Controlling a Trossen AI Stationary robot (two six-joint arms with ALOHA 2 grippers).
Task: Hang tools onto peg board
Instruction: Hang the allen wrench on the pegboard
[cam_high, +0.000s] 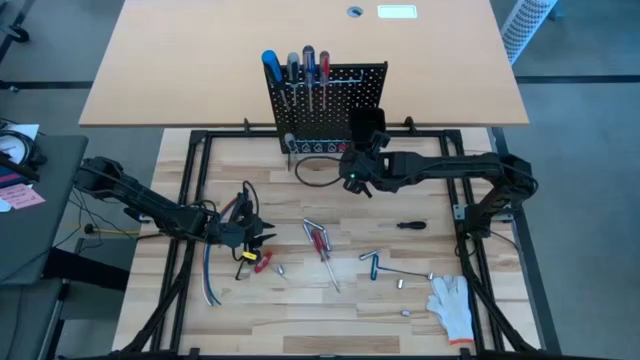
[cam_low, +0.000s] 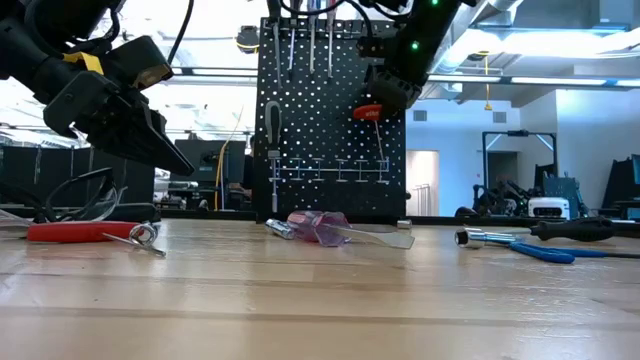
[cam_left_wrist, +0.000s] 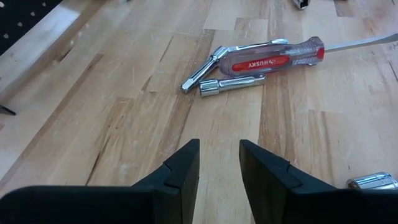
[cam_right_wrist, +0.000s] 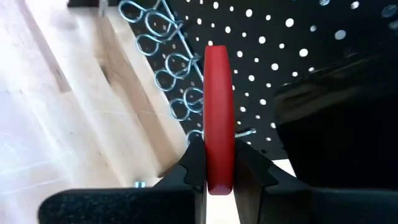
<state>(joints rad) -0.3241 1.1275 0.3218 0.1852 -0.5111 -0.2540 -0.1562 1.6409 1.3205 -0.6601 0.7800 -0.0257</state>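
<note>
Wooden table | right gripper clamps red-handled tool at peg board | left gripper parted, empty, near Husky screwdriver and white glove far right.

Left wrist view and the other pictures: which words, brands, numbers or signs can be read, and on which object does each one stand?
"HUSKY": on the red label of the clear-handled screwdriver lying on the table, in the left wrist view.
Pink note at the left edge of the high view: any writing is too small to read.
No other readable text in any view.
</note>
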